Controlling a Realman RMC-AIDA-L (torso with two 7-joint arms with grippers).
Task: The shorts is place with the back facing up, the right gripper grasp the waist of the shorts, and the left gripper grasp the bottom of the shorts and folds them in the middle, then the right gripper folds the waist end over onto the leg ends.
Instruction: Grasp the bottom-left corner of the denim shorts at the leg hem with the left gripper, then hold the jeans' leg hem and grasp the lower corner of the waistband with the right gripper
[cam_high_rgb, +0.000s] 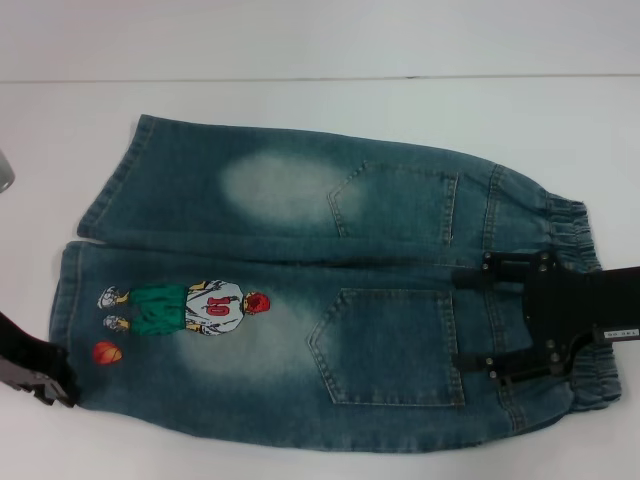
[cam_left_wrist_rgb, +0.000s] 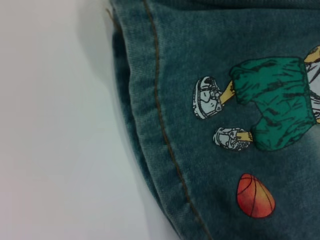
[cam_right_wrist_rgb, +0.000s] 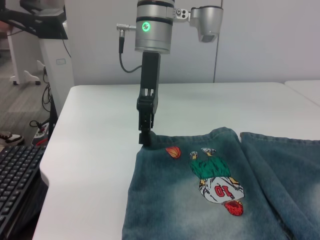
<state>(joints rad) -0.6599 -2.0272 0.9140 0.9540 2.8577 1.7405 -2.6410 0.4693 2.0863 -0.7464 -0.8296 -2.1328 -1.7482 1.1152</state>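
The head view and the right wrist view show left gripper (cam_right_wrist_rgb: 145, 139) touching shorts (cam_right_wrist_rgb: 210, 200) hem.

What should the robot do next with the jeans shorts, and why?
Probably close the left end effector on the cloth. The shorts lie flat and unfolded on the table, the left end effector touches the near leg's hem corner, and the right end effector sits over the waistband, so a firm grip seems to come before lifting.

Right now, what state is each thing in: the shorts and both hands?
shorts: spread flat on the table, back pockets up, not yet folded.
left hand: down at the near leg's hem corner.
right hand: over the waistband, fingers spread across the near half.
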